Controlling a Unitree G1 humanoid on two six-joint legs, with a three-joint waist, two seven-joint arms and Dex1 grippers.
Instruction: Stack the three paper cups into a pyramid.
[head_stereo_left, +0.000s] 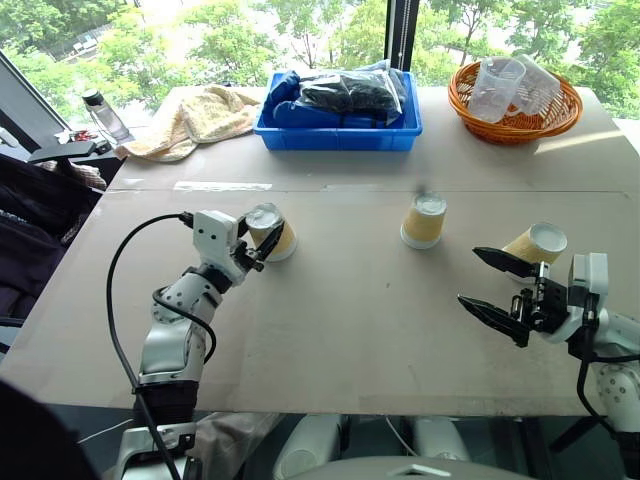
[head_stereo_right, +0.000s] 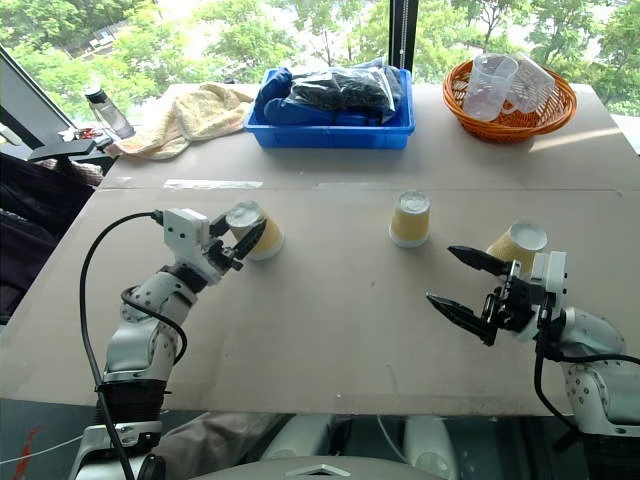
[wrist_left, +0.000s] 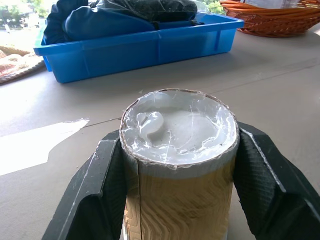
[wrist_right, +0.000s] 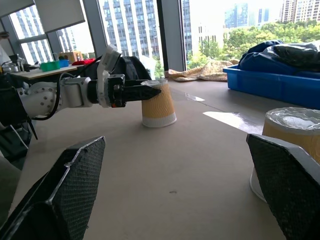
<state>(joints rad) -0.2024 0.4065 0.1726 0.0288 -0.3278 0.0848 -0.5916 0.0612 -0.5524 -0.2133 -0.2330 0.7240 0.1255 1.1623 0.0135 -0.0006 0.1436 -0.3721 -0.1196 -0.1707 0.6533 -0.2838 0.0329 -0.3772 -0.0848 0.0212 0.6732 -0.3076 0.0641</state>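
Left hand (head_stereo_left: 262, 238) grips cup (head_stereo_left: 272, 232) (upside-down).

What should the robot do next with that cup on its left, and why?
Probably lift the left cup and carry it toward the middle cup. The left gripper has its fingers closed on that cup, which stands on the table, apart from the others.

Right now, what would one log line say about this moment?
left gripper: shut on left paper cup | right gripper: open, empty | middle cup, right cup: upside down, unstacked
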